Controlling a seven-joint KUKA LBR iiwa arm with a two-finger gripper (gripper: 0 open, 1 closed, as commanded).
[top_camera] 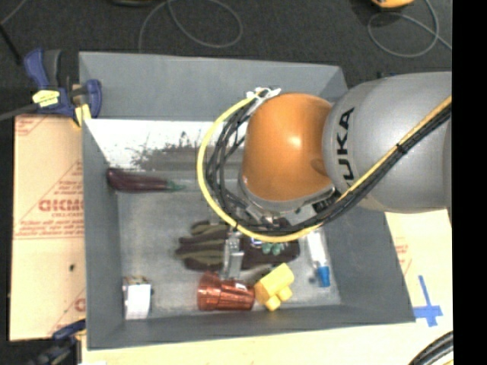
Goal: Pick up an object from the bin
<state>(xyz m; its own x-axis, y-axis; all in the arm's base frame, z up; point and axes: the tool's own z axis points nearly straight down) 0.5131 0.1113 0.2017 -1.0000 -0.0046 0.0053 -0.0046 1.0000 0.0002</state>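
Hand (233, 263) hovers over a dark brown limp glove (199, 248), shiny copper-red cylinder (225, 293) just beside; grip, can't tell.

A yellow block (274, 286) lies just right of the gripper (233, 268), with a white-and-blue tube (318, 263) beyond it. A copper-coloured cylinder (226, 293) lies just beneath. A small white box (137, 299) sits well left, and a dark purple stick (141, 181) lies far up-left.

We see bin (99, 242) matt grey metal (scuffed) | reddish cylinder (226, 293) shiny, metallic | yellow block (274, 286) smooth plastic
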